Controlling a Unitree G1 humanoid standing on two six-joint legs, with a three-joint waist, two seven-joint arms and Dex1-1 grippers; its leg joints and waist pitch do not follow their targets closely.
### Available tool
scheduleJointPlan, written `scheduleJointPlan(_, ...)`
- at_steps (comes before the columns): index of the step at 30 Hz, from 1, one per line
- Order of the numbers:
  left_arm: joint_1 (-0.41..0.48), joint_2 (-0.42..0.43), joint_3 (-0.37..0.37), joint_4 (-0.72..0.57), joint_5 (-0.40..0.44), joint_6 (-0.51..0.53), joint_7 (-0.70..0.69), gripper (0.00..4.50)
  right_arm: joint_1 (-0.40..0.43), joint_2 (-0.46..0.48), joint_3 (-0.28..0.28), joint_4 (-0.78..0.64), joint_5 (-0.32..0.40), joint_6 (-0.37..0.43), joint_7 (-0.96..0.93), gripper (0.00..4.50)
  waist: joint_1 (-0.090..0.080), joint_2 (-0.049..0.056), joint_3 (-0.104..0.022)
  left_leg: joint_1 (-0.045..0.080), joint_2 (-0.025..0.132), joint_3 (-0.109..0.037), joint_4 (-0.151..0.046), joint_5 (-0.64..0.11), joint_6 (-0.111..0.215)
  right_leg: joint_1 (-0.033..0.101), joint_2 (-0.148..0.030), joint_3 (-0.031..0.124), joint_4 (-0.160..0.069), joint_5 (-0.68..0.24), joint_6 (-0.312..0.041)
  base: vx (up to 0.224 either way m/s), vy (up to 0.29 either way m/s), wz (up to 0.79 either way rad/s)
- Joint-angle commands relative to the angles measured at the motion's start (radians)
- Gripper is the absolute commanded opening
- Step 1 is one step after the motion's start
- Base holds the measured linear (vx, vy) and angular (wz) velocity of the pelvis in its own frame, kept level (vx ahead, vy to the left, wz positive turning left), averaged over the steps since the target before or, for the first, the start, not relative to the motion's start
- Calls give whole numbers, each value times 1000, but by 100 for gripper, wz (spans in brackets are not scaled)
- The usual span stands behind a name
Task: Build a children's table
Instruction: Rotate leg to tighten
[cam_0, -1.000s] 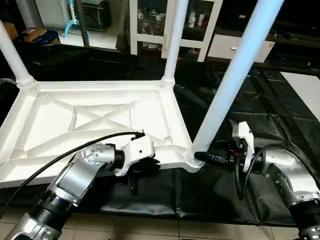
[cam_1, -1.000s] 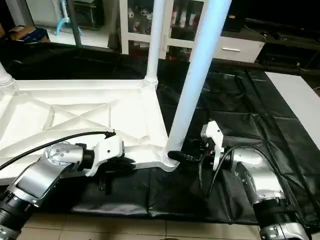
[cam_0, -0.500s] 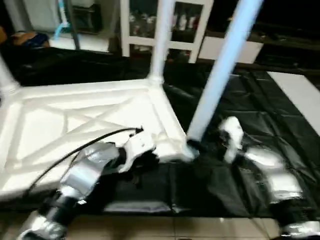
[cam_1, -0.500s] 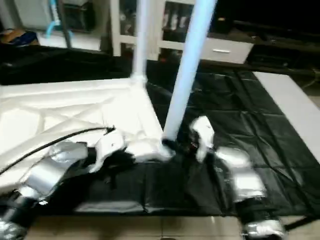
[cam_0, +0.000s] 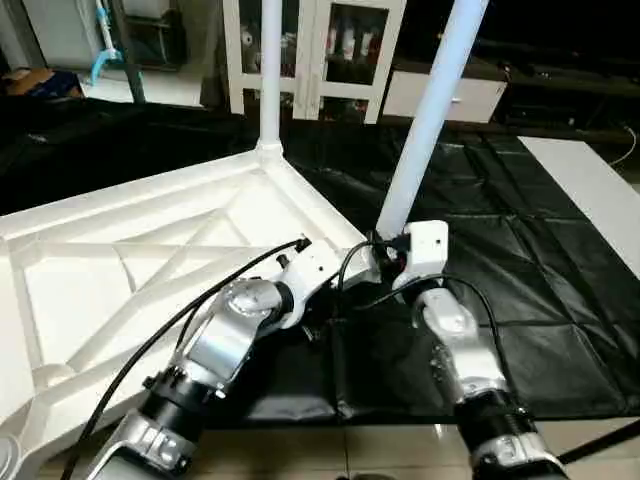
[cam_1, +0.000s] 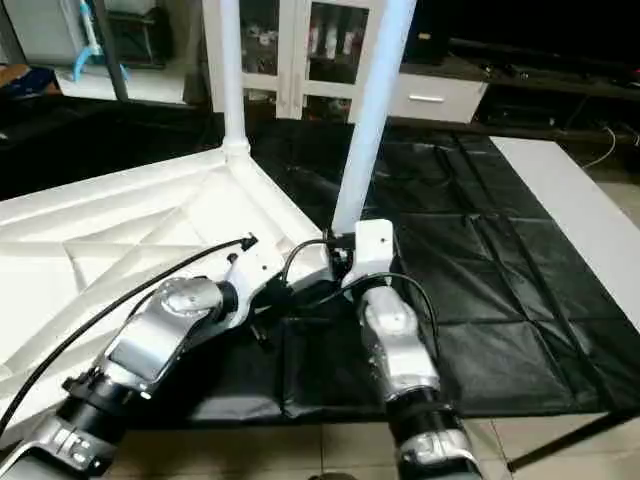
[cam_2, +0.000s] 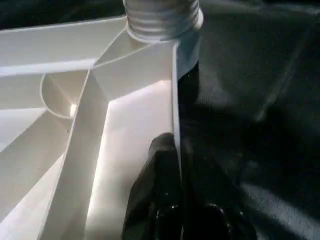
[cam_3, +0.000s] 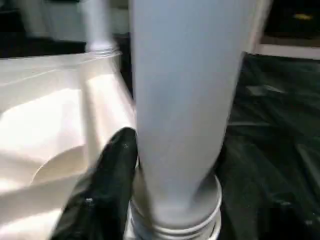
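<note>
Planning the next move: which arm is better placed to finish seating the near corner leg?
Right. Its tool already has fingers around the leg's base at the corner socket. The left tool is pinched on the tabletop's edge wall nearby, steadying it.

White X-ribbed tabletop (cam_0: 120, 260), white tube legs (cam_0: 425, 130), black cover (cam_0: 520, 260), black fingers (cam_3: 102, 185).

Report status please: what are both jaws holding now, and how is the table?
Left gripper pinches the tabletop rim. Right gripper clasps the near leg at its base. Tabletop upside down, near and far leg upright. Nothing in the way.
</note>
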Motion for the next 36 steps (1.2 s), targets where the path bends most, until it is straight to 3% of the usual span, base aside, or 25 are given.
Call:
scheduleJointPlan(1,24,41,-53,-14,-10,-112,-104,0,22,-37,8,-70,23,0,46,278,7,11,-45,10,47,-29,-89,-381,-3,20,-59,30,-86,-378,-126,0,0,0)
scheduleJointPlan(3,33,60,-62,-22,-18,-144,-137,0,27,-61,6,-83,29,7,61,300,11,10,-48,8,50,-25,-89,-338,6,26,-61,32,-78,-325,-147,0,0,0)
scheduleJointPlan(4,60,102,-74,-46,-41,-211,-212,0,37,-103,-13,-106,95,52,181,307,16,13,-48,10,49,-24,-87,-324,18,27,-58,32,-76,-308,-156,0,0,0)
scheduleJointPlan(6,70,116,-79,-55,-53,-238,-244,0,41,-119,-17,-114,119,67,232,319,23,17,-47,11,53,-21,-87,-301,29,30,-58,33,-70,-261,-175,0,0,0)
scheduleJointPlan(7,99,167,-92,-85,-73,-257,-318,0,65,-208,8,-153,158,109,414,334,31,25,-49,15,52,-18,-85,-281,35,30,-57,34,-66,-225,-189,0,0,0)
scheduleJointPlan(8,110,185,-93,-98,-85,-250,-345,0,77,-248,11,-173,181,138,503,344,35,19,-49,11,57,-18,-83,-246,47,40,-60,35,-60,-176,-203,0,0,0)
scheduleJointPlan(12,121,204,-85,-110,-104,-246,-373,0,108,-354,40,-218,220,194,716,349,51,21,-51,11,58,-13,-77,-152,92,50,-61,32,-46,-62,-251,0,0,0)
scheduleJointPlan(15,111,210,-80,-93,-109,-266,-378,0,125,-432,70,-234,234,211,843,349,59,16,-46,15,57,-11,-78,-190,88,45,-64,32,-58,-156,-251,0,0,0)
scheduleJointPlan(17,107,212,-77,-83,-111,-279,-390,0,119,-456,71,-227,252,228,889,349,56,12,-42,13,57,-15,-83,-257,57,44,-65,31,-68,-290,-219,0,0,0)
scheduleJointPlan(19,106,215,-74,-79,-114,-286,-405,0,103,-465,70,-213,269,262,927,349,53,12,-41,19,57,-18,-84,-289,40,37,-64,32,-75,-363,-194,0,0,0)
scheduleJointPlan(21,106,215,-73,-79,-114,-288,-409,0,100,-467,81,-206,263,259,945,349,53,11,-43,15,58,-20,-84,-281,36,39,-66,32,-74,-366,-189,0,0,0)
scheduleJointPlan(24,109,221,-74,-86,-120,-286,-414,0,98,-471,87,-203,260,261,965,321,55,10,-43,17,58,-18,-84,-267,36,35,-65,32,-73,-341,-193,0,0,0)
scheduleJointPlan(31,115,225,-72,-97,-128,-282,-426,0,72,-441,73,-150,252,260,959,246,57,9,-48,14,57,-16,-80,-215,46,41,-66,31,-64,-276,-210,0,0,0)
scheduleJointPlan(36,116,229,-71,-93,-115,-281,-424,0,70,-444,60,-127,222,229,930,222,55,10,-46,13,57,-17,-81,-232,42,40,-67,30,-67,-313,-202,0,0,0)
